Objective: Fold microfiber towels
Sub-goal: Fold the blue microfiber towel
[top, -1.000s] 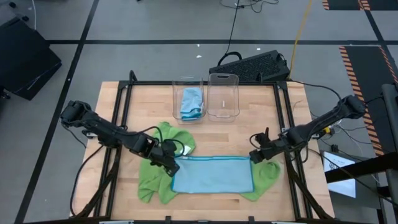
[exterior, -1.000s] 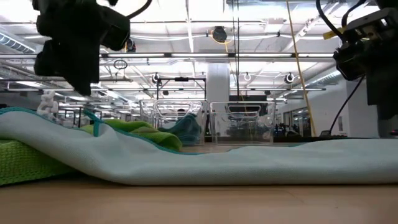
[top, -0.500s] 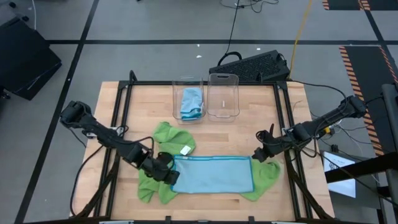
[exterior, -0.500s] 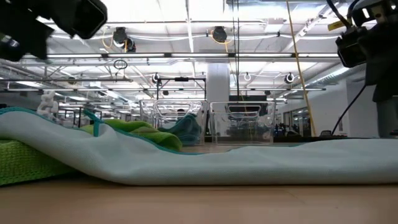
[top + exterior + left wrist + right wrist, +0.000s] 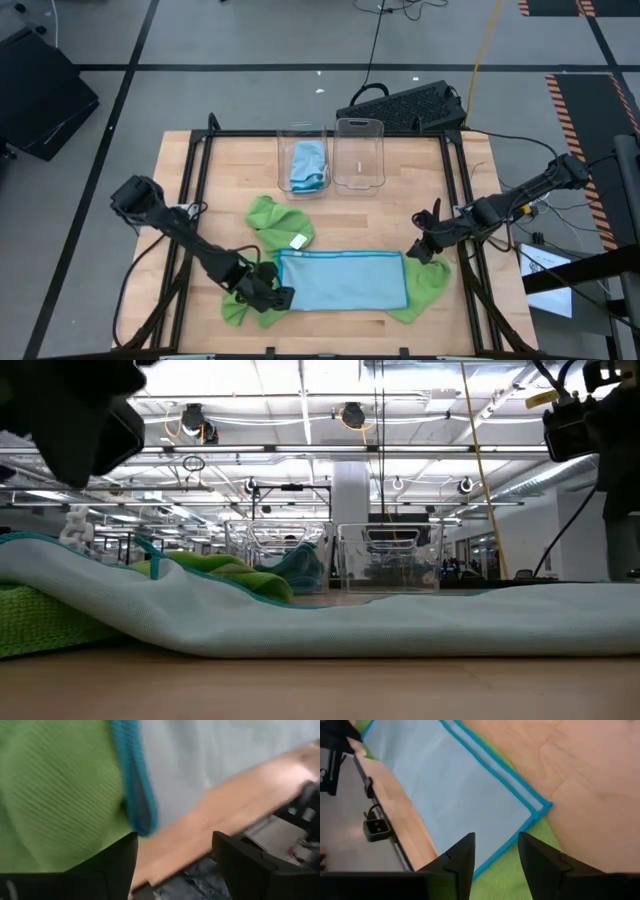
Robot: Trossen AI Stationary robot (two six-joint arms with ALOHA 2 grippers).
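A folded light blue towel lies flat as a long strip along the near side of the wooden table, spread over lime green towels that poke out past both of its short ends.

The left end effector hangs low at the strip's left near corner. Its wrist view shows the two dark fingers spread apart with nothing between them, the towel's teal hem just beyond the fingertips and green cloth directly beside that hem. Bare table edge shows on the far side of the gap.

The right end effector hovers at the opposite short end, close to the strip's far right corner. Its fingers stand parted and empty, and the blue corner with its teal border lies just ahead of them, green cloth under and beside it, bare wood beyond.

Well away from both end effectors, toward the back of the table, two clear plastic bins stand side by side. The left one holds a bunched blue towel; nothing is visible in the right one. From table height, the blue strip stretches across the foreground, rising at one end over a green fold.
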